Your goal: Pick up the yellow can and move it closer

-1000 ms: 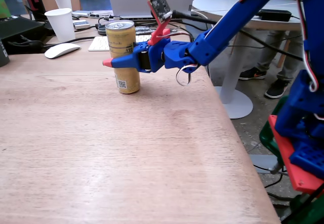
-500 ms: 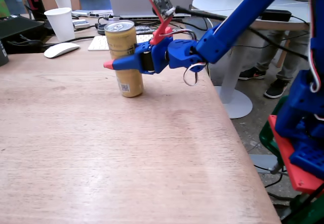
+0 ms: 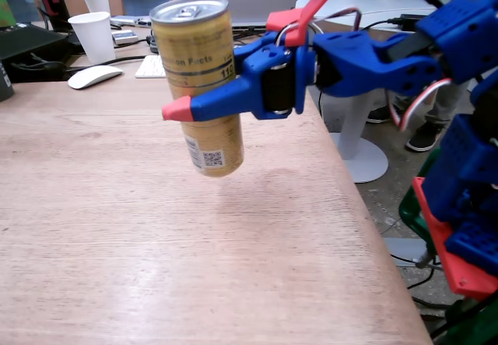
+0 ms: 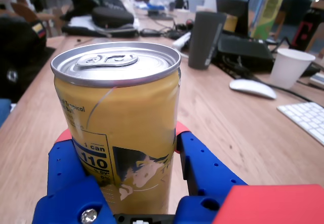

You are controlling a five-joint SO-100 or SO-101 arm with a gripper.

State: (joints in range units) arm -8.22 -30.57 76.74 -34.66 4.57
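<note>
The blue two-finger gripper (image 3: 204,96) clenches the tall golden-yellow drink can (image 3: 199,80) mid-body, clear above the pale wooden table (image 3: 117,228). Best carry it level and lower it gently before releasing.

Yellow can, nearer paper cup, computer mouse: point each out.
yellow can (image 3: 201,57), fixed view, upper label.
nearer paper cup (image 3: 94,36), fixed view, side wall.
computer mouse (image 3: 94,75), fixed view, top shell.

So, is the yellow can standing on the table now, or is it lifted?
Lifted. In the fixed view the yellow can hangs, slightly tilted, in the gripper, its base clear of the table.
</note>
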